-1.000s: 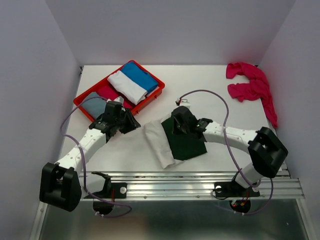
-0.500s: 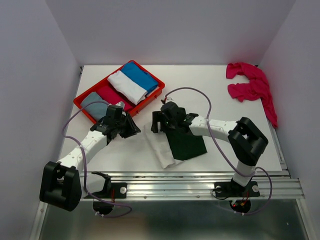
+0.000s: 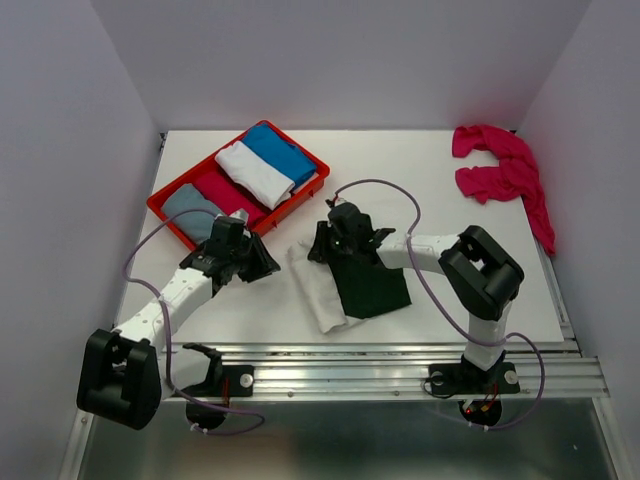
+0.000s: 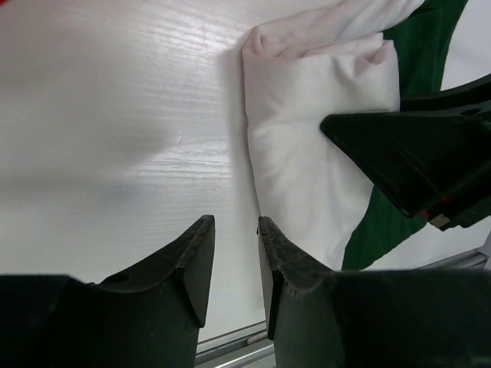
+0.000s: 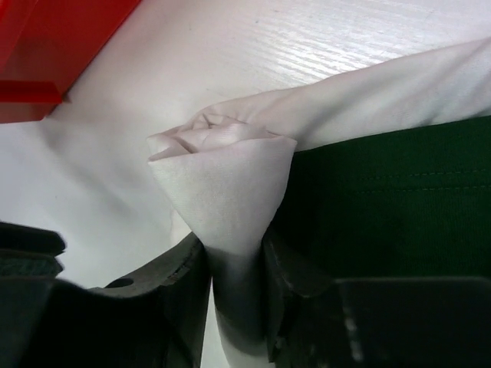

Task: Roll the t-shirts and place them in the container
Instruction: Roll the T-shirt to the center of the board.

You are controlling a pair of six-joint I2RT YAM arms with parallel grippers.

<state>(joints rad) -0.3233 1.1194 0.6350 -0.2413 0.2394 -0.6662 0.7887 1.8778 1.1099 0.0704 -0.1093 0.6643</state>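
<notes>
Roughly midway: bundles (image 3: 255,170) sit in the red tray (image 3: 152,204), right jaws pinch the half-rolled cream-and-green shirt (image 3: 318,290) by a corner, left jaws hang parted and empty, pink shirts (image 3: 500,170) wait far right.

Free: bare table (image 3: 400,180) between red tray (image 3: 300,195) and pink t-shirts (image 3: 500,170) | Obstacles: cream t-shirt (image 3: 318,290) at centre; right arm (image 3: 430,250) low over the table beside it
</notes>
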